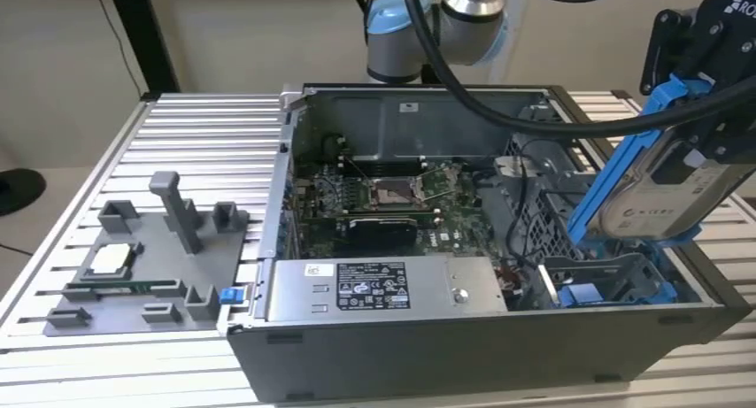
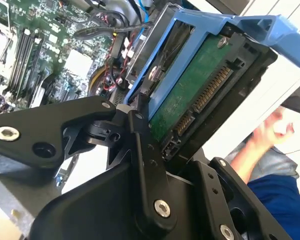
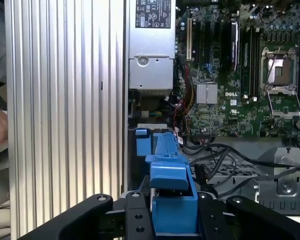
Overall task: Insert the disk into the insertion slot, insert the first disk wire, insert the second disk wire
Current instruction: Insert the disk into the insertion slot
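Disk [image 1: 653,194], flat, silver-grey, in a bright blue plastic carrier [image 1: 622,165], held aslant

One disk: its long axis runs steeply, upper end leaning toward the exterior view's right, lower end just above the one insertion slot [image 1: 614,273] of grey perforated metal and blue plastic. One black gripper [image 1: 697,138] is clamped on its upper part

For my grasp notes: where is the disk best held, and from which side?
Clamp the disk's opposite broad faces, coming from above as the hand does: the disk is flat, and its lower end is free toward the insertion slot.
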Tool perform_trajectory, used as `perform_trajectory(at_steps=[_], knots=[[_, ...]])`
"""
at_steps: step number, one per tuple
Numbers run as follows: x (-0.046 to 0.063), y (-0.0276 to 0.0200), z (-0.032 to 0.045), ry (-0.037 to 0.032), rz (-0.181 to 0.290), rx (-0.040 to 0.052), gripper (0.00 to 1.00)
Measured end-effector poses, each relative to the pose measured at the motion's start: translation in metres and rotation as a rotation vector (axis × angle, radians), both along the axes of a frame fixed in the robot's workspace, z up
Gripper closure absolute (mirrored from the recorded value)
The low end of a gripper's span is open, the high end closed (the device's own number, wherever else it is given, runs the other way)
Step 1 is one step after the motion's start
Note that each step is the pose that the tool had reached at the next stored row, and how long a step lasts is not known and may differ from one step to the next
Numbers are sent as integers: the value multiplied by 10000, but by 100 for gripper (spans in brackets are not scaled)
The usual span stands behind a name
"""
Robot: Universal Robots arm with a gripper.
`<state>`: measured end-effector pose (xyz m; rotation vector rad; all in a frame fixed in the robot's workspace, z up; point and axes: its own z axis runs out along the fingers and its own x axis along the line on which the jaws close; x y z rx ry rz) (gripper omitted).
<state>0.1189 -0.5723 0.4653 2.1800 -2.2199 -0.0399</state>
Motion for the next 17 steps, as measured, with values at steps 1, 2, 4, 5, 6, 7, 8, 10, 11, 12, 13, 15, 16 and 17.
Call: perform_trajectory(at_steps=[1,2,4,5,6,7,8,10,11,12,13,15,16,17], knots=[[0,0,-2,0,0,0,100],[0,0,-3,0,0,-1,100],[0,0,-11,0,0,0,100],[0,0,-13,0,0,-1,100],[0,0,-15,0,0,0,100],[0,0,-18,0,0,0,100],[0,0,-22,0,0,0,100],[0,0,-33,0,0,0,100],[0,0,-40,0,0,0,100],[0,0,-45,0,0,-1,100],[0,0,-52,0,0,-1,100],[0,0,-62,0,0,-1,100],[0,0,-66,0,0,-1,100],[0,0,-70,0,0,-1,100]])
